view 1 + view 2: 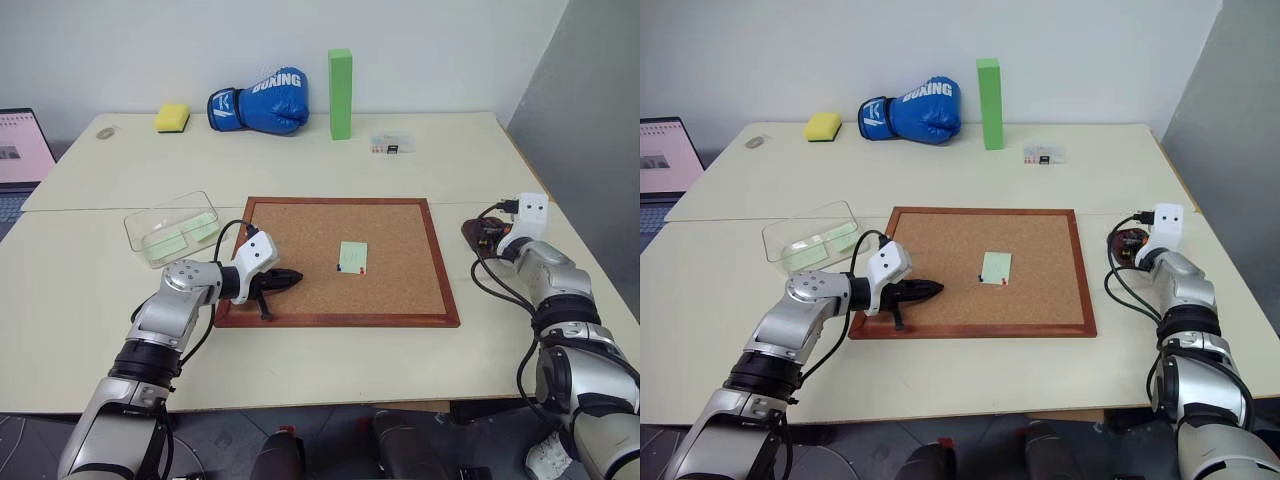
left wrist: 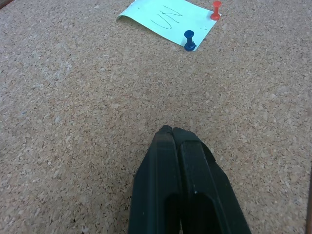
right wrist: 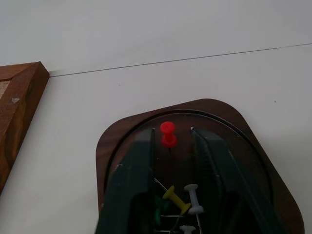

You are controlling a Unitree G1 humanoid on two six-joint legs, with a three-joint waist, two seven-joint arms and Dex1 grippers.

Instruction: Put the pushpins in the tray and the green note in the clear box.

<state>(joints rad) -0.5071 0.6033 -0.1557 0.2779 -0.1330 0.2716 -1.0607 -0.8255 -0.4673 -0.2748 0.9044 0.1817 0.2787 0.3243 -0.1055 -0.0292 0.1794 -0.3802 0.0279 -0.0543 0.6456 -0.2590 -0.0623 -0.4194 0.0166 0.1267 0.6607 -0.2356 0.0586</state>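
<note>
Pale desk, with a corkboard (image 1: 340,262) at its middle. On the board, toward its right half, the green note (image 1: 352,256) is pinned by a blue pin (image 2: 189,40) and a red pin (image 2: 215,9). At the desk's right edge the right gripper (image 3: 171,161) hangs over the tray (image 3: 117,141), fingers parted around a red pin (image 3: 168,134) lying among others; lift straight up without catching it. The left gripper (image 2: 173,132) is closed and empty over the board's left part. The clear box (image 1: 172,227) lies beyond the board's left edge.

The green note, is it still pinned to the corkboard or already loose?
Still pinned. The green note lies flat on the corkboard, with a red pushpin and a blue pushpin stuck through one edge.
</note>
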